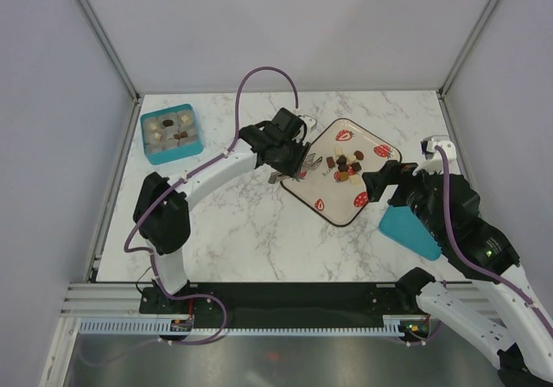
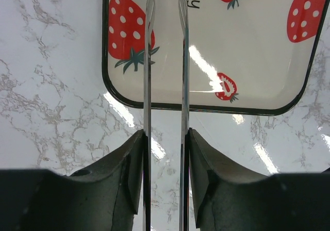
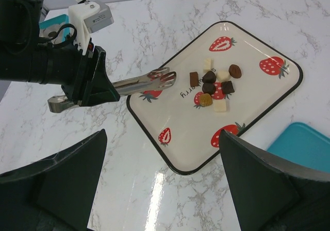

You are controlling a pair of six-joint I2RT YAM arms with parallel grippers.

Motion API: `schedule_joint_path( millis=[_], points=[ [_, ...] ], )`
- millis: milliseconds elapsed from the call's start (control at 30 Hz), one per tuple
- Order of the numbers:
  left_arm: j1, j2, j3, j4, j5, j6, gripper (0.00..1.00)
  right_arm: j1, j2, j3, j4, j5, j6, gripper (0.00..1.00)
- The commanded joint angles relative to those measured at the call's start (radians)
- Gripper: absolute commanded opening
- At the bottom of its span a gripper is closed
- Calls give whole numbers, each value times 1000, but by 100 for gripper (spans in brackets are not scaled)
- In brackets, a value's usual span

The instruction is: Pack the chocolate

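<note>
About nine compartments in one teal box, far left on the table; we count a few pieces lying in it. Next, left gripper, clamped on the handle end of the metal tongs. In its wrist view both fingers press the two blades from outside, and the blades run nearly parallel with a narrow gap. The tong tips reach just over the plate's left rim, short of the pile, and we see no piece between them.

Next, plate, cream with strawberry prints and a black rim. On it sits the chocolate: about eight small pieces, dark, brown and pale, clustered near the middle, some touching. Next, right gripper, jaws spread wide, holding nothing, hovering at the plate's right edge. Last, what we take for a teal lid, partly under that arm.

Risks, as we judge them:
- Crowded pieces may let the tips nudge a neighbour or pinch two at once.
- A smooth rounded piece may squirt out if squeezed off-centre.
- The tongs may twist in the fingers.
- A low approach may push the plate.
</note>
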Motion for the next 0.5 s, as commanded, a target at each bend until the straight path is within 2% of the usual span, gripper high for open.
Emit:
schedule_joint_path(
  millis=[0,233,467],
  points=[
    [-1,4,68,25,33,-80,45,2,-5,-6,23,-4,12,98],
    [-33,80,121,40,51,-129,50,2,-11,-3,20,-1,0,98],
    [-67,151,155,40,-7,-152,52,2,-24,-6,14,7,-12,98]
  ],
)
